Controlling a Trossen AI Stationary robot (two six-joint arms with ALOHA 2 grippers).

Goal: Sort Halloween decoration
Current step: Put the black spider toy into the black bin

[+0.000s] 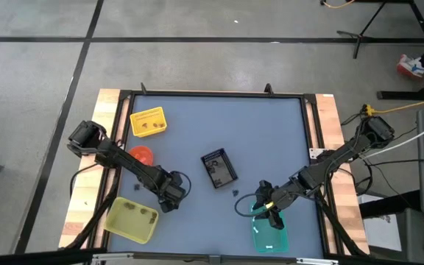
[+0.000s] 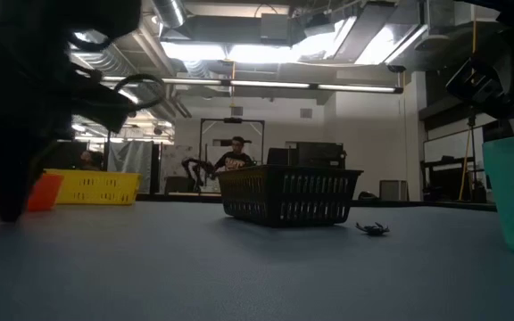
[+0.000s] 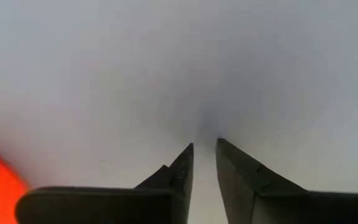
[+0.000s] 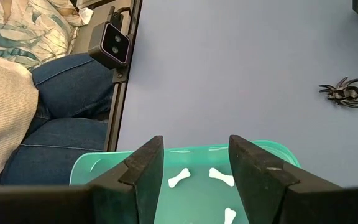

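Blurred grey tabletop [image 3: 166,74] mostly fills left wrist view, trinkets unseen.

two dark jointed arms, black cables, wedge-shaped black fingers [image 4: 253,168]

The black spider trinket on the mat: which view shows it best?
Right wrist view: the black spider lies clear with legs spread. The low view gives a small dark shape; the high view only specks; the left wrist view misses it.
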